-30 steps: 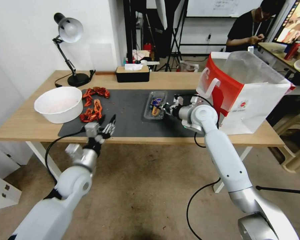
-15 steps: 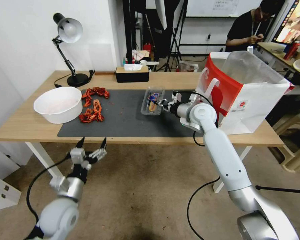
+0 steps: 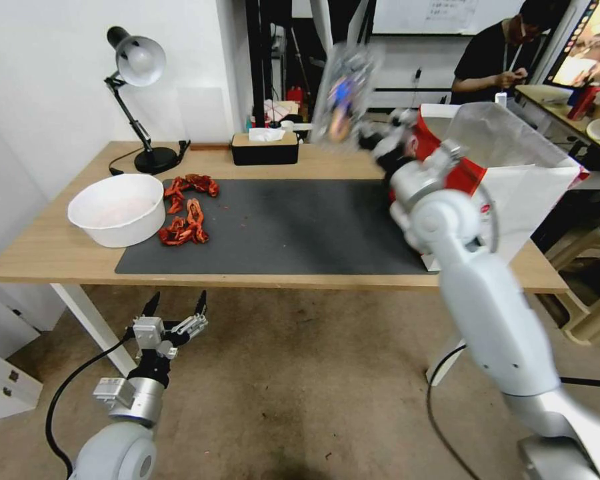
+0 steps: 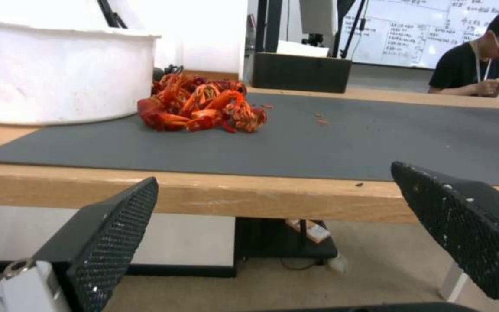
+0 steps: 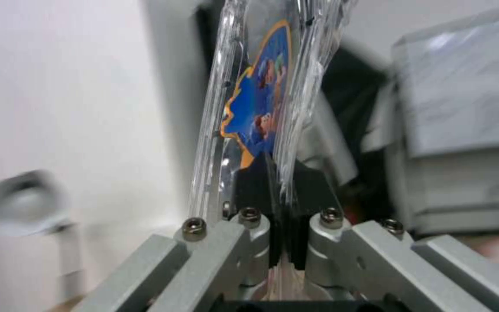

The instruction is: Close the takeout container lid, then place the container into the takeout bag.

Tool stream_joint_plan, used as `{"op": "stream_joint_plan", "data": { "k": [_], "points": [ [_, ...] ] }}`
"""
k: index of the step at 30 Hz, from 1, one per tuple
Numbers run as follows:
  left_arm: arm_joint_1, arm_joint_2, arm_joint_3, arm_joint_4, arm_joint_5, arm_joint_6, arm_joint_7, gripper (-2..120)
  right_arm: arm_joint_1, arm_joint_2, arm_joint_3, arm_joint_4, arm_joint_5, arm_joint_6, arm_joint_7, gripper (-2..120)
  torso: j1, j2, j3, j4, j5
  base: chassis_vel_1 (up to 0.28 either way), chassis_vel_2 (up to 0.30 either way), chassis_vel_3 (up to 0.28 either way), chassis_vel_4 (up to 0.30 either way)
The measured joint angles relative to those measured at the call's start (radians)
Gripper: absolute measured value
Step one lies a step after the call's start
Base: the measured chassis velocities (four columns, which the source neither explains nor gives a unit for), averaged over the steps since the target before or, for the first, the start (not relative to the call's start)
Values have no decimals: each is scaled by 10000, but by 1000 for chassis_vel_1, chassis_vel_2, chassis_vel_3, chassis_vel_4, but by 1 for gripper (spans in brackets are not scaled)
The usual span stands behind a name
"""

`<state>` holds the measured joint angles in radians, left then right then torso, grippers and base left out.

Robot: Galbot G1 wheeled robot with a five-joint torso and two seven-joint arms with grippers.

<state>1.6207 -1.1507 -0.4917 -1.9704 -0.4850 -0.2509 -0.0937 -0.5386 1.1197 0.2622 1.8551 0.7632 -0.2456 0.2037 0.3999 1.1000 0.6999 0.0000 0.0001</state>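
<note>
The takeout container (image 3: 343,93), a clear clamshell with a blue and orange label, hangs blurred in the air above the table's back edge, left of the takeout bag (image 3: 513,187). My right gripper (image 3: 375,141) is shut on its edge. In the right wrist view the container (image 5: 258,108) stands on edge between the fingers of the right gripper (image 5: 275,190), its two clear halves close together; I cannot tell which half is the lid. The red and white bag stands open on the table's right end. My left gripper (image 3: 173,312) hangs open in front of the table's front edge; its pads (image 4: 111,234) are wide apart.
A dark mat (image 3: 280,227) covers the table's middle. A white bowl (image 3: 117,208) and red crawfish (image 3: 183,227) sit at the left. A black tissue box (image 3: 265,148) and a desk lamp (image 3: 140,63) stand at the back.
My right arm has lifted the container off the mat, up and back toward the bag's open top. The left arm drew back in front of the table edge and has since barely moved.
</note>
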Motion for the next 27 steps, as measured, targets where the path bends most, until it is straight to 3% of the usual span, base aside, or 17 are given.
{"op": "stream_joint_plan", "data": {
  "k": [1, 5, 15, 16, 20, 22, 27],
  "points": [
    [4, -24, 30, 13, 14, -15, -7, 100, 11, -453, 270, 359, -405, -257, 696, 0, 1, 0, 0, 0, 1, 0, 0, 0, 0],
    [-38, -21, 68, 27, -11, -23, -30, 100, -182, -1294, 1056, 737, -614, -1021, 1752, 0, 0, 0, 0, -2, 3, 0, 0, 0, 0],
    [-197, 48, 220, 27, -116, 14, -82, 100, -983, -1859, 2172, 907, 177, -1639, 2450, 2, 0, 0, 1, -1, -1, 0, 0, 0, 0],
    [-226, 78, 227, 27, -161, 34, -90, 100, -1086, -1817, 2291, 903, 300, -1749, 2486, 10, 0, 0, 1, 1, 1, 0, 0, 0, 0],
    [-261, 110, 228, 24, -222, 78, -127, 100, -1156, -1726, 2407, 833, 523, -2041, 2552, 19, 1, 0, 2, 1, 0, 0, 0, 0, 0],
    [-267, 117, 227, 22, -241, 94, -161, 100, -1159, -1659, 2405, 745, 555, -2129, 2642, 33, 2, 0, 1, 1, -1, 0, 0, 0, 0],
    [-277, 105, 215, -5, -250, 162, -205, 100, -1129, -1607, 2338, 630, 495, -2128, 2679, 46, 2, 0, 2, 2, -1, 0, 0, 0, 0]
  ]
}}
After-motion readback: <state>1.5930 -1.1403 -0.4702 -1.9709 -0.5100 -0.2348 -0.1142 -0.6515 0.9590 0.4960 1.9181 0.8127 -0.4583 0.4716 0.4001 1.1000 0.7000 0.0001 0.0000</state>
